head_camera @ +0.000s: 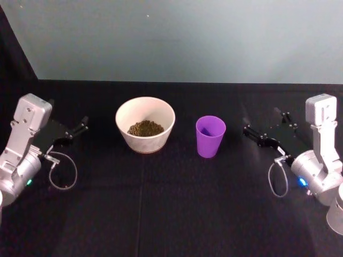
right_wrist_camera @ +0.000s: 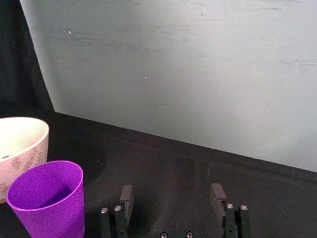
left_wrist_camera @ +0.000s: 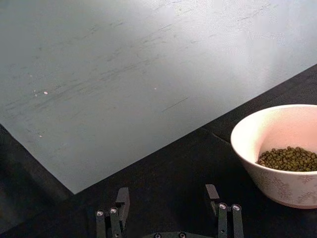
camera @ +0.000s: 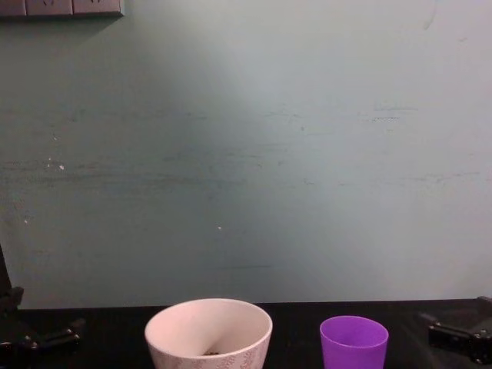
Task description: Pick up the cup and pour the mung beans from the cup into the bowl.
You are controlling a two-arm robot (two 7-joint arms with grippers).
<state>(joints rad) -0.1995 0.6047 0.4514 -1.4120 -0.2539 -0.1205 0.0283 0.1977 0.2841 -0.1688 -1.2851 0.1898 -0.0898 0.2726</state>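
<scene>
The purple cup [head_camera: 210, 140] stands upright on the black table, just right of the cream bowl [head_camera: 156, 140]. A heap of mung beans [head_camera: 145, 128] lies in the bowl's bottom, while the cup's inside shows plain purple. My left gripper [head_camera: 84, 124] is held open above the table left of the bowl, holding nothing. My right gripper [head_camera: 260, 126] is held open to the right of the cup, apart from it. The left wrist view shows the left gripper [left_wrist_camera: 168, 198], the bowl [left_wrist_camera: 282, 186] and the beans [left_wrist_camera: 290, 158]. Ahead of the right gripper [right_wrist_camera: 171, 196] are the cup [right_wrist_camera: 49, 203] and the bowl [right_wrist_camera: 25, 148].
A black cloth covers the table, and a pale grey-green wall [head_camera: 177, 37] stands close behind it. From the chest, the bowl [camera: 207, 342] and cup [camera: 354, 346] sit side by side. Loose cable loops [head_camera: 63, 171] hang by each wrist.
</scene>
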